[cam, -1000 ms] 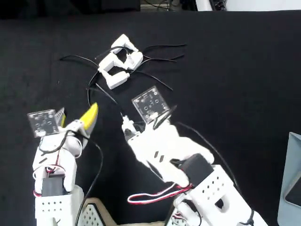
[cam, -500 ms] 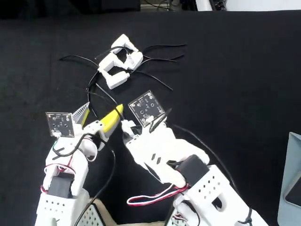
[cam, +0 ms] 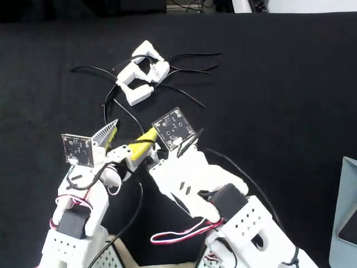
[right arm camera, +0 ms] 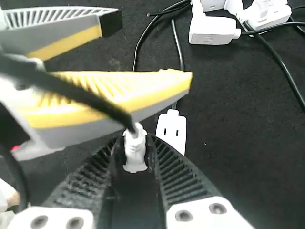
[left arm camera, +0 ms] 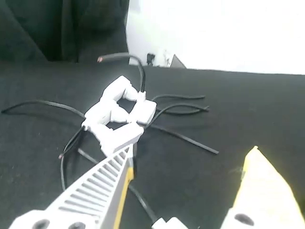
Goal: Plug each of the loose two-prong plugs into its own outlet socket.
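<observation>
Over the last second the left arm has swung in from the left side of the table (cam: 279, 84) toward the middle. The left gripper (cam: 135, 128), which a second ago stood well apart from the other arm, now hangs just beside the right gripper (right arm camera: 134, 143). The right arm has hardly shifted, only drawing back a little. The cluster of white plugs and sockets (cam: 139, 75) farther up the table lies as it did before, with its black leads spread around it.

The left gripper is spread wide, with nothing between its ribbed grey finger and its yellow finger. The right gripper is clamped on a small white plug (right arm camera: 134, 151), which stands upright between the black ribbed fingers. A black cable (right arm camera: 81, 98) runs off from the top of the plug. A loose white outlet socket (right arm camera: 171, 130) lies flat on the table just beside the held plug, its two slots facing up and its own lead running toward the cluster.

In the high view the left gripper's yellow finger lies across the right gripper's tip, so the plug there is hard to make out. In the right wrist view the same yellow finger crosses just above the plug with the cable passing in front of it. Whether the finger touches the plug or the cable cannot be told. The plug's prongs are hidden between the fingers. In the left wrist view a small white piece is cut off at the picture's edge
</observation>
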Motion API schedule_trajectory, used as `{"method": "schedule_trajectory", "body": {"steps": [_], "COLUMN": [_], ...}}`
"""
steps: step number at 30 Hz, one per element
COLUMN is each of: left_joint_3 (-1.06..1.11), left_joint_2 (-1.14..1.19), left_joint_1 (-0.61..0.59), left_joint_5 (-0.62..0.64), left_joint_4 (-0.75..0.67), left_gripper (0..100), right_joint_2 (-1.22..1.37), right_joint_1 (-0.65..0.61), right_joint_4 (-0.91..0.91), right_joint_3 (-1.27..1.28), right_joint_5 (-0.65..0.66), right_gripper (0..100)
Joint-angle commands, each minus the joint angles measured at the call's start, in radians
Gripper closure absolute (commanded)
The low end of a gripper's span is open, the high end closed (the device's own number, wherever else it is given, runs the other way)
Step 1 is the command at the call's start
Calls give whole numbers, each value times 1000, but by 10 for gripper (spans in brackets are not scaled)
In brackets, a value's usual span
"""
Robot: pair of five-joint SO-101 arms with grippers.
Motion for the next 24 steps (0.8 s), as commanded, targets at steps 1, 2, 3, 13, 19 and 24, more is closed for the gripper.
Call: {"method": "schedule_trajectory", "body": {"steps": [1,2,3,13,19,24], "left_joint_3": [-76,-73,-70,-104,-96,-133], "left_joint_2": [-3,-3,-3,-35,-32,-31], "left_joint_1": [39,41,39,-73,-203,-321], "left_joint_5": [5,3,3,9,2,-35], "left_joint_4": [-15,-14,-14,137,282,443], "left_gripper": [646,646,646,646,645,646], "right_joint_2": [-13,-13,-13,-12,-12,-12], "right_joint_1": [-3,-3,-3,63,100,101], "right_joint_4": [-23,-25,-25,-28,-55,-55], "right_joint_3": [1,7,12,12,13,13], "right_joint_5": [2,2,2,2,0,-3], "right_gripper": [987,987,987,987,987,987]}}
